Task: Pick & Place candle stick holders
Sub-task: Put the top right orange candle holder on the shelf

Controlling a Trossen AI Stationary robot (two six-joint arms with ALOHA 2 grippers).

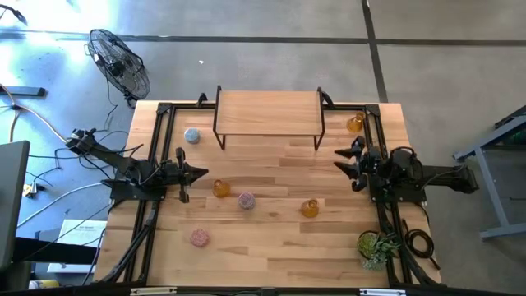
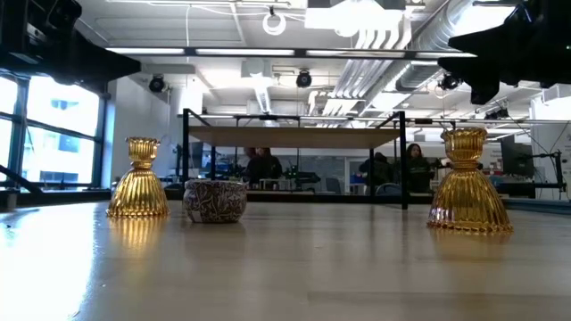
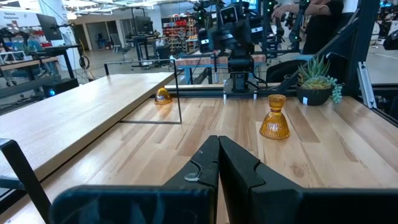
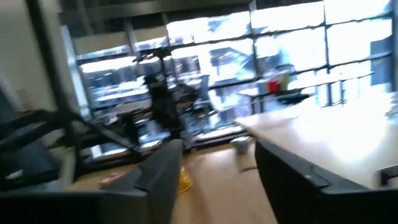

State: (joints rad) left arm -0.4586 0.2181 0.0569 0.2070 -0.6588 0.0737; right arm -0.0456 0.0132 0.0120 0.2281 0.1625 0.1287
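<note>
My left claw [image 1: 197, 173] is pinched shut and empty, an amber holder [image 1: 220, 188] just ahead and slightly aside; my right claw [image 1: 343, 160] gapes open, empty. Risk: sweeping in low could topple that narrow-necked holder into the pink one [image 1: 246, 200] beside it. The raised shelf [image 1: 268, 113] bounds my reach.

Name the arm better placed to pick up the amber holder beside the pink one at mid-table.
Left. Its claw is shut, empty and points at that amber holder, just beyond its tip. The right claw is open but sits across the table.
</note>
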